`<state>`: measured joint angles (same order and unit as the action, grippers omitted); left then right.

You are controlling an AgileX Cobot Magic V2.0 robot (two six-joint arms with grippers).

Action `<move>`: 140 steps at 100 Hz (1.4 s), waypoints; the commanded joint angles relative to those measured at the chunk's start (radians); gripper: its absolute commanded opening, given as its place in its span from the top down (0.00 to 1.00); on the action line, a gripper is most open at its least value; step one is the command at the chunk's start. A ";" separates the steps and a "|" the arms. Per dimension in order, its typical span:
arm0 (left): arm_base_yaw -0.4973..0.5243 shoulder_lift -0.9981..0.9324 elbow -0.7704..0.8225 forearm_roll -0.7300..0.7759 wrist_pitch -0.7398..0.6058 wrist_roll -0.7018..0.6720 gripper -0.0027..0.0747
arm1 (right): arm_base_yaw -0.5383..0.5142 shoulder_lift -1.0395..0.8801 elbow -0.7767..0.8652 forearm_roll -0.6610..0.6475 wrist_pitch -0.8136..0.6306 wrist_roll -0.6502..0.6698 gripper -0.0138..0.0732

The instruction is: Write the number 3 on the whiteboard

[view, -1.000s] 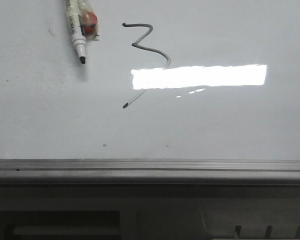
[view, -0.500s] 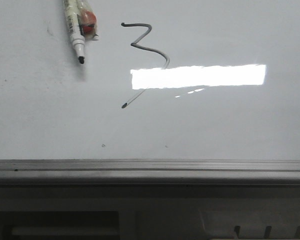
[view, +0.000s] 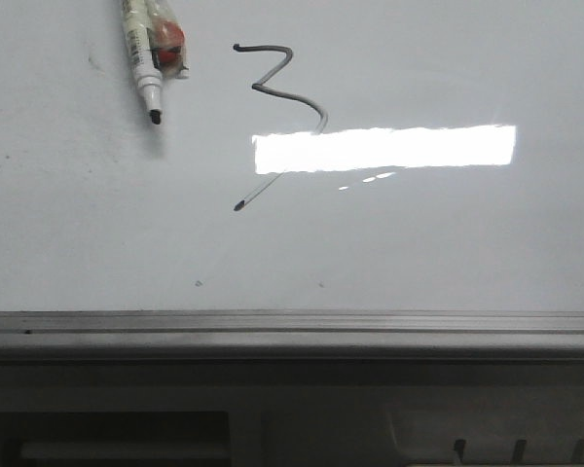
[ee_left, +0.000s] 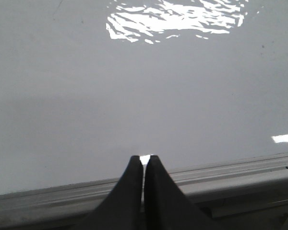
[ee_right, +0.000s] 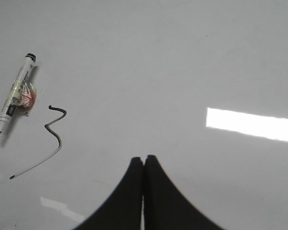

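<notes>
- I see the number 3 (view: 277, 107) drawn upper centre on the whiteboard (view: 419, 243); marker (view: 142, 58) lies uncapped upper left
- left gripper (ee_left: 144, 160) clenched, empty; right gripper (ee_right: 143, 160) clenched, empty

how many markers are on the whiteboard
1. The marker lies uncapped on the whiteboard, just left of the number 3 in the front view. None seems hidden.
</notes>
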<state>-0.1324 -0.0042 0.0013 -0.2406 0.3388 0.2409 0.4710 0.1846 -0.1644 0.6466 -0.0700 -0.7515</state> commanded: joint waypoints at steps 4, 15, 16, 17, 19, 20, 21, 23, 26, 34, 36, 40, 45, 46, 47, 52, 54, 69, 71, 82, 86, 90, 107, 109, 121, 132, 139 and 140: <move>0.001 -0.023 0.009 -0.005 -0.048 -0.008 0.99 | -0.007 0.008 -0.027 -0.005 -0.070 -0.004 0.91; 0.001 -0.023 0.009 -0.005 -0.048 -0.008 0.99 | -0.007 0.008 -0.027 -0.005 -0.070 -0.004 0.91; 0.001 -0.023 0.009 -0.005 -0.048 -0.008 0.99 | -0.007 0.008 -0.027 -0.005 -0.070 -0.004 0.91; 0.001 -0.023 0.009 -0.005 -0.048 -0.008 0.99 | -0.007 0.008 -0.027 -0.005 -0.070 -0.004 0.91; 0.001 -0.023 0.009 -0.005 -0.048 -0.008 0.99 | -0.007 0.008 -0.027 -0.005 -0.070 -0.004 0.91; 0.001 -0.023 0.009 -0.005 -0.048 -0.008 0.99 | -0.007 0.008 -0.027 -0.005 -0.070 -0.004 0.91; 0.001 -0.023 0.009 -0.005 -0.048 -0.008 0.99 | -0.007 0.008 -0.027 -0.005 -0.070 -0.004 0.91; 0.001 -0.023 0.009 -0.005 -0.048 -0.008 0.99 | -0.007 0.008 -0.025 -0.005 -0.076 -0.004 0.91; 0.001 -0.023 0.009 -0.005 -0.048 -0.008 0.99 | -0.007 0.008 -0.023 -0.005 -0.081 -0.004 0.91; 0.001 -0.023 0.009 -0.005 -0.048 -0.008 0.99 | -0.007 0.006 -0.002 -0.005 -0.081 -0.004 0.91; 0.001 -0.023 0.009 -0.005 -0.048 -0.008 0.99 | -0.007 0.006 0.006 -0.013 -0.081 -0.004 0.91; 0.001 -0.023 0.009 -0.005 -0.048 -0.008 0.99 | -0.007 0.006 0.021 -0.048 -0.098 -0.004 0.91; 0.001 -0.023 0.009 -0.005 -0.048 -0.008 0.99 | -0.011 0.008 0.049 -0.116 -0.146 0.019 0.91; 0.001 -0.023 0.009 -0.005 -0.048 -0.008 0.99 | -0.011 0.008 0.058 -0.132 -0.162 0.027 0.91; 0.001 -0.023 0.009 -0.005 -0.048 -0.008 0.99 | -0.016 0.008 0.062 -0.168 -0.169 0.050 0.91; 0.001 -0.023 0.009 -0.005 -0.048 -0.008 0.99 | -0.040 0.008 0.094 -0.314 -0.210 0.174 0.91; 0.001 -0.023 0.009 -0.005 -0.048 -0.008 0.99 | -0.056 0.008 0.107 -0.377 -0.222 0.244 0.91; 0.001 -0.023 0.009 -0.005 -0.048 -0.008 0.99 | -0.205 0.008 0.179 -0.716 -0.134 0.708 0.91; 0.001 -0.023 0.009 -0.005 -0.048 -0.008 0.99 | -0.227 0.008 0.186 -0.745 -0.123 0.751 0.91; 0.001 -0.023 0.009 -0.005 -0.048 -0.008 0.99 | -0.316 0.006 0.203 -0.797 -0.037 0.796 0.91; 0.001 -0.023 0.009 -0.005 -0.048 -0.008 0.99 | -0.336 0.005 0.203 -0.797 -0.004 0.796 0.91; 0.001 -0.023 0.009 -0.005 -0.048 -0.008 0.99 | -0.354 0.000 0.203 -0.797 0.031 0.796 0.91; 0.001 -0.023 0.009 -0.005 -0.048 -0.008 0.99 | -0.381 -0.059 0.203 -0.797 0.212 0.796 0.91; 0.001 -0.023 0.009 -0.005 -0.048 -0.008 0.99 | -0.381 -0.070 0.203 -0.797 0.235 0.796 0.91; 0.001 -0.023 0.009 -0.005 -0.048 -0.008 0.99 | -0.381 -0.145 0.203 -0.797 0.357 0.796 0.91; 0.001 -0.023 0.009 -0.005 -0.048 -0.008 0.99 | -0.381 -0.214 0.203 -0.797 0.381 0.796 0.91; 0.001 -0.023 0.009 -0.005 -0.048 -0.008 0.99 | -0.381 -0.209 0.203 -0.797 0.381 0.796 0.91; 0.001 -0.023 0.009 -0.005 -0.048 -0.008 0.99 | -0.381 -0.211 0.203 -0.797 0.381 0.796 0.91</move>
<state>-0.1324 -0.0042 0.0013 -0.2406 0.3388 0.2403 0.0970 -0.0063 0.0060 -0.1380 0.3249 0.0433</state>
